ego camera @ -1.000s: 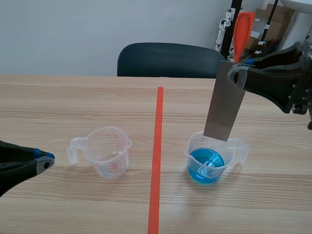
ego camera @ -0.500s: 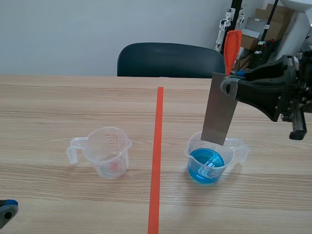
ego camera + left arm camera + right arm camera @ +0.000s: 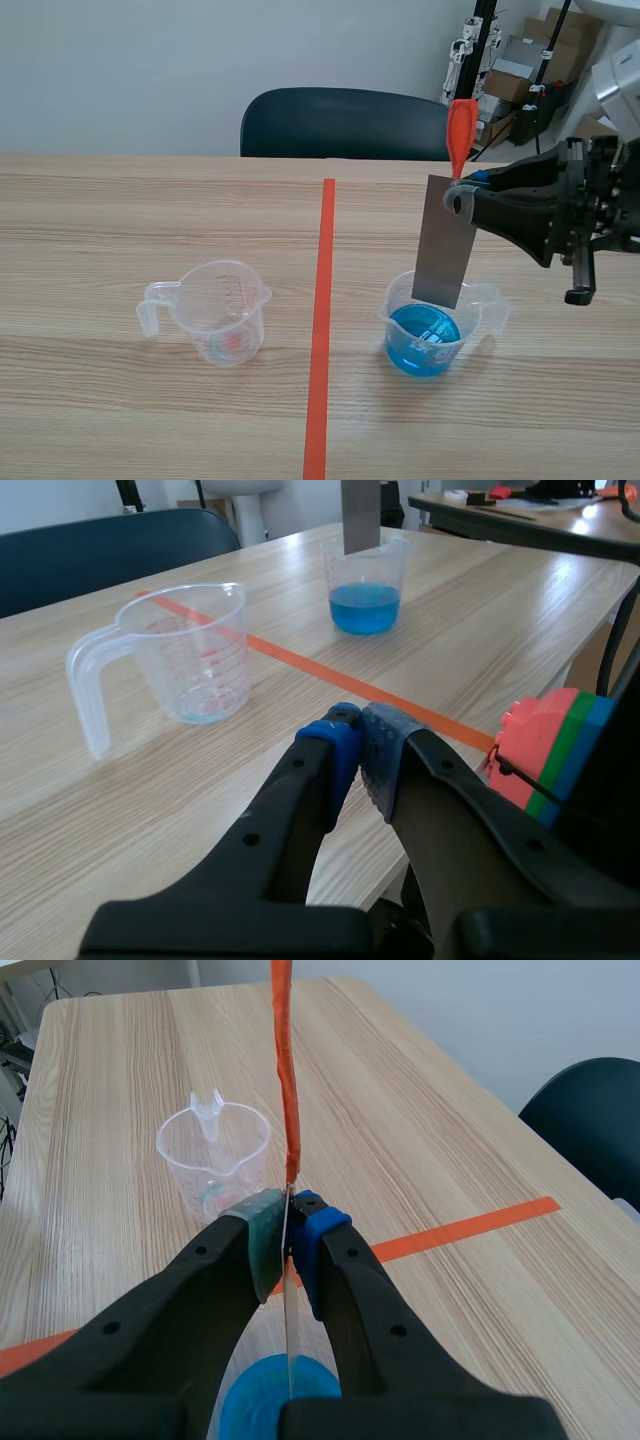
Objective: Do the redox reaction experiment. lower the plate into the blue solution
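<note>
The right claw (image 3: 462, 197) pinches the grey metal plate (image 3: 443, 250) near its upper edge, one pad pressed on each face. An orange-red strip (image 3: 461, 125) stands up from the plate's top toward 12 o'clock. The plate hangs with its long axis close to vertical, running 12 to 6, its lower end leaning slightly toward 7.

The beaker (image 3: 393, 310) of blue solution (image 3: 423, 342) stands on the table (image 3: 120, 220) at 6 o'clock from the claw. The plate's lower edge sits at the beaker's mouth, above the liquid, and appears not yet wetted. The coming move is judged to be a straight descent toward 6 o'clock, holding the plate clear of the rim.

The left claw (image 3: 355, 750) is pressed together on nothing, well apart from the beaker, so the right arm is the nearer. An empty measuring cup (image 3: 215, 310) stands at 9 o'clock from the beaker, across the tape line (image 3: 322, 330).
</note>
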You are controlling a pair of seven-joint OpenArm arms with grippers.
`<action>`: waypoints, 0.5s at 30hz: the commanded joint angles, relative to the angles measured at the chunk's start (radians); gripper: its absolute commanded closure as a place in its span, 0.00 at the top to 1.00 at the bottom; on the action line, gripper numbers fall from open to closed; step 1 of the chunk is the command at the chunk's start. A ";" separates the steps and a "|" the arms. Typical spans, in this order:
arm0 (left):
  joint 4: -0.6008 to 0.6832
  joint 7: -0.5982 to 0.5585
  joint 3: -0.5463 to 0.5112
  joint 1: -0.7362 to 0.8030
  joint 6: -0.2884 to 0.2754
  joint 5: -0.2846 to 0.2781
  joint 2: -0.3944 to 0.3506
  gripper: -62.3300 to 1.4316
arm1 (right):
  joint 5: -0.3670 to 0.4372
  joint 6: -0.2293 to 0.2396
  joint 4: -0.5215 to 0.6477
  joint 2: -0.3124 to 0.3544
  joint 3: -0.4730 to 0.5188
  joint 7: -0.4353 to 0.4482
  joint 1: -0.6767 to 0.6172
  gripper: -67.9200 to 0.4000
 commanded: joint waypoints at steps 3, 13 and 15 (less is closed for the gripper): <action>0.014 -0.021 -0.061 0.017 0.039 0.061 0.100 0.07 | 0.011 0.001 -0.023 -0.018 0.014 0.018 0.014 0.01; 0.016 -0.061 -0.145 0.011 0.050 0.145 0.252 0.07 | -0.023 0.001 -0.076 -0.068 0.008 0.019 0.014 0.01; 0.017 -0.062 -0.145 0.007 0.050 0.146 0.257 0.07 | -0.039 0.001 -0.084 -0.079 0.008 0.019 0.014 0.01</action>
